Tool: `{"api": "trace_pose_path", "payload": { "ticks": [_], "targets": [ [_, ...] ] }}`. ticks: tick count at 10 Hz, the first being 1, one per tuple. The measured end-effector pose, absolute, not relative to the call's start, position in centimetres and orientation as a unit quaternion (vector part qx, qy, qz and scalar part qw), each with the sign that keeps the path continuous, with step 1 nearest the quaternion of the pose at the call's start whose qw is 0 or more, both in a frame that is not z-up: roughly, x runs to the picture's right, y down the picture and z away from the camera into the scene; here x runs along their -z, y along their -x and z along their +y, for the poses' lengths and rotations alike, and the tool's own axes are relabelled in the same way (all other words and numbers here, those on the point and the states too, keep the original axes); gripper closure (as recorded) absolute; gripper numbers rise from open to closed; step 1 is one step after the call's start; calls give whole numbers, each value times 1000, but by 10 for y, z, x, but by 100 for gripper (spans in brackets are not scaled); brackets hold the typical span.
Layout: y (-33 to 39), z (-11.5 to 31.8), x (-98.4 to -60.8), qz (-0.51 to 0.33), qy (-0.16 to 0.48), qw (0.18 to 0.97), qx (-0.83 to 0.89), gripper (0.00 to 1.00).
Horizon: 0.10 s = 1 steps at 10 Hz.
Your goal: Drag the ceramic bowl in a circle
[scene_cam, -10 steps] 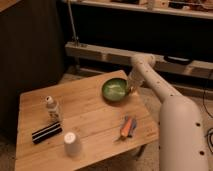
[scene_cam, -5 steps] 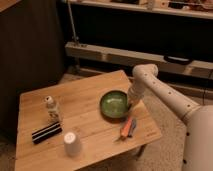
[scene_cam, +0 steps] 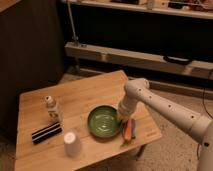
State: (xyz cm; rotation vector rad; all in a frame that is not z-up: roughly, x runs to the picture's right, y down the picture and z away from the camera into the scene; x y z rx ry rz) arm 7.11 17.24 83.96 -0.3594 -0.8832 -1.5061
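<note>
The ceramic bowl [scene_cam: 104, 121] has moved nearer the white cup [scene_cam: 72, 144]; the gripper [scene_cam: 122, 116] stays at its rim, finger state unclear.

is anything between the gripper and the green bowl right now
Nothing visible. The gripper is at the right rim of the ceramic bowl on the table. The orange tool lies just right of the bowl, the white cup to its left.

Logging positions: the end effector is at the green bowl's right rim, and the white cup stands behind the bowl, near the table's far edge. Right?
Not quite. In the camera view the end effector is at the bowl's right rim, but the cup stands in front of the bowl, near the table's near edge.
</note>
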Motion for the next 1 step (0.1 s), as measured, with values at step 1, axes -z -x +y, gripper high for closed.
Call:
{"api": "trace_pose_path", "payload": {
  "ticks": [1],
  "targets": [
    [-68,170,-838,-388,151,629,657,100]
  ]
}}
